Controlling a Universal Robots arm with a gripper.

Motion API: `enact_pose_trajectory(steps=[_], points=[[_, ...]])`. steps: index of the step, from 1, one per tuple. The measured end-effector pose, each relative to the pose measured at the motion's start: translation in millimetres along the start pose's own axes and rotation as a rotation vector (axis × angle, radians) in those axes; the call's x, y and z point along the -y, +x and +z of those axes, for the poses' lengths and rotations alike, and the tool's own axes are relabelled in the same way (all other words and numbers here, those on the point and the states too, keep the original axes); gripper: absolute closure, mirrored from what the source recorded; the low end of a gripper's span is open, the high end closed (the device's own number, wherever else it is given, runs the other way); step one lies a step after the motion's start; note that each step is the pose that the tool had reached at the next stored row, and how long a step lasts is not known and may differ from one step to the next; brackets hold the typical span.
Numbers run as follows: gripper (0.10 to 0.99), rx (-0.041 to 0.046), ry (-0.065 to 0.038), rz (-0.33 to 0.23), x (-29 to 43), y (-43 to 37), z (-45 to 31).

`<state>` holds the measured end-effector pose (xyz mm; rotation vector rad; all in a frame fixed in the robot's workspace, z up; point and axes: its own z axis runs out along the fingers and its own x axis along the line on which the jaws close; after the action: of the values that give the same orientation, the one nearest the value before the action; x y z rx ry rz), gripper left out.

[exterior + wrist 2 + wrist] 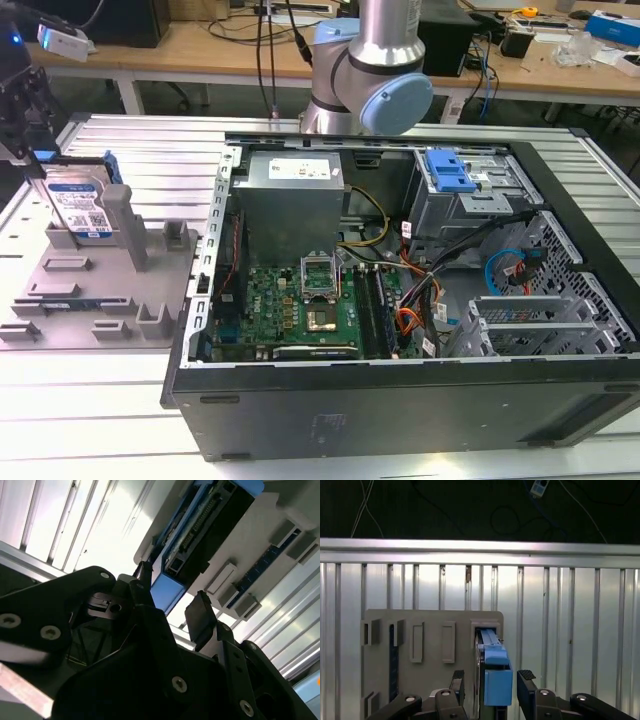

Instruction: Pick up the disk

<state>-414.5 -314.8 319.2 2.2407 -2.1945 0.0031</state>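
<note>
Gripper (491,677) fingers (526,679) sit closest in the first wrist view. They're spread apart, one each side of the disk (497,682), w/ a slim gap showing on both sides. That reads as straddling, not yet clamped. The second wrist view agrees: a finger pad hangs just off the disk's blue rail (167,592).

Disk stands on edge in a slot of the grey holder (432,625), rail edge up toward the gripper. It's prob. parked upright so both flat faces are free for a pinch from above.

Holder lies flat on the ribbed metal table (570,630).

In the exterior view an open PC case (400,300) sits just beside the holder, on the exterior view's right. Robot arm (370,60) rises beyond the case, well apart from the holder, w/ workbenches (200,45) furthest back.
</note>
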Motion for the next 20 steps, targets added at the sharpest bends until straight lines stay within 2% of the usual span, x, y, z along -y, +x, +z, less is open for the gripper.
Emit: enact_pose_trajectory(steps=[10, 20], points=[[0.545, 0.0001, 0.000, 0.000, 0.8, -0.1, 2.3], [0.545, -0.0004, 0.000, 0.000, 1.5, -0.6, 11.3]])
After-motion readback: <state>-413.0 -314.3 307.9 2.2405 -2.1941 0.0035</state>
